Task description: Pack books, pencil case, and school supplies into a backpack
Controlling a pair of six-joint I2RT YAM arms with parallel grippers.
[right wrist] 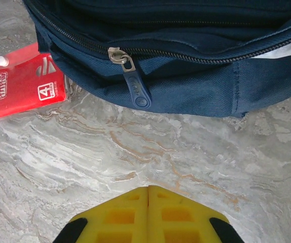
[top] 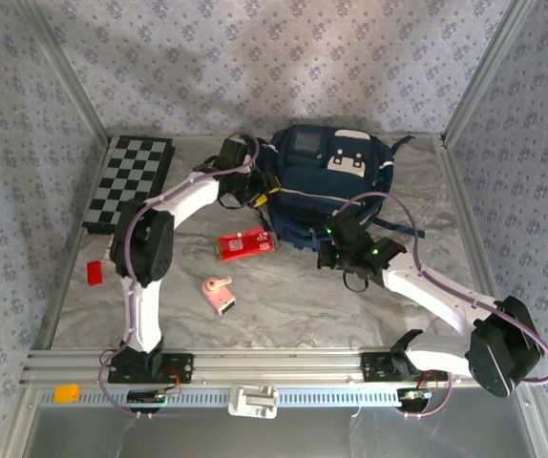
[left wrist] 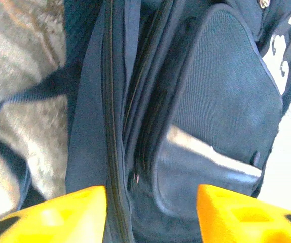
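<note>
My left claw [left wrist: 150, 215] is spread at the backpack's [top: 326, 181] side seam; my right claw [right wrist: 148, 195] is pressed together, empty, over the tabletop [right wrist: 196, 152] near a zipper pull [right wrist: 135, 88]. The pencil case [top: 245, 244] lies beside the backpack and the pink gadget [top: 219, 294] nearer me, both unpacked, and I cannot tell what is already inside.

Backpack [top: 326, 176] was navy w/ white-grey patches. Pencil case [top: 245, 244] was red w/ white markings. Gadget [top: 219, 294] was pale pink + white. Board [top: 131, 181] was black-&-grey checkered; small block [top: 94, 272] plain red. Surface [top: 303, 305] was grey-beige, marble-veined. Left end effector [left wrist: 151, 207] & right end effector [right wrist: 148, 202] were yellow.
</note>
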